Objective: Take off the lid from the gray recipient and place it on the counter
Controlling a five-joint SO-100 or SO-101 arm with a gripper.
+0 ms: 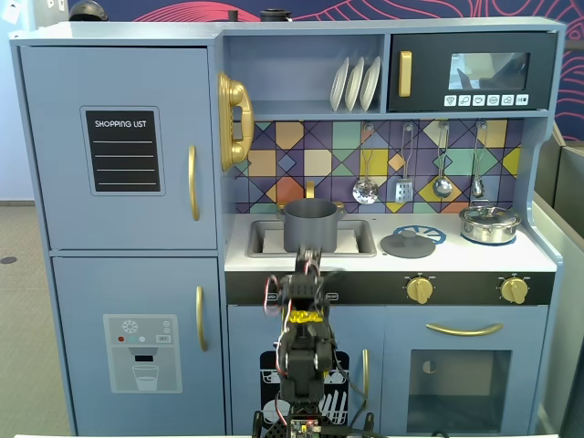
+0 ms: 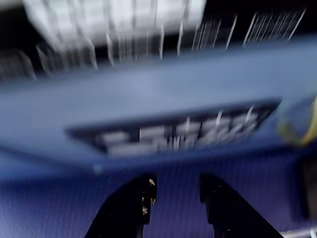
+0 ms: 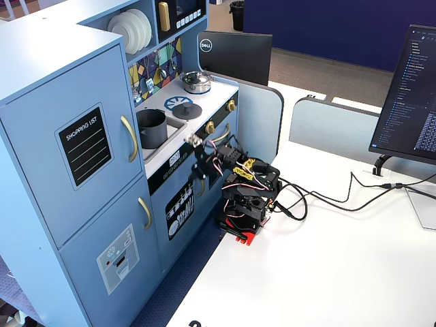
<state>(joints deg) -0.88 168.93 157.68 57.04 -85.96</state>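
Lid (image 1: 408,243) is off the pot (image 1: 311,225) and lies flat on the white surface (image 1: 538,258), right of the sink in a fixed view, partly over the printed blue burner (image 1: 427,234). Same in the other fixed view: lid (image 3: 182,111) on the burner, apart from the pot (image 3: 152,128).

Pot stands upright in the sink (image 1: 359,243), open top, no lid on it.

Silver pot (image 1: 490,224) with its own lid sits further right on the surface, well apart from the gray lid.

Arm is folded low in front of the kitchen, its top reaching past the surface edge. Hand (image 1: 311,265) points down near the black knob panel (image 1: 456,288); holds nothing. Wrist view is badly blurred: two dark fingers (image 2: 130,208) at the bottom with a clear gap between them, nothing in the gap, so the hand is open. Blue kitchen front fills the rest of that view.

Cables (image 3: 327,199) run from the arm base across the white desk (image 3: 340,272).
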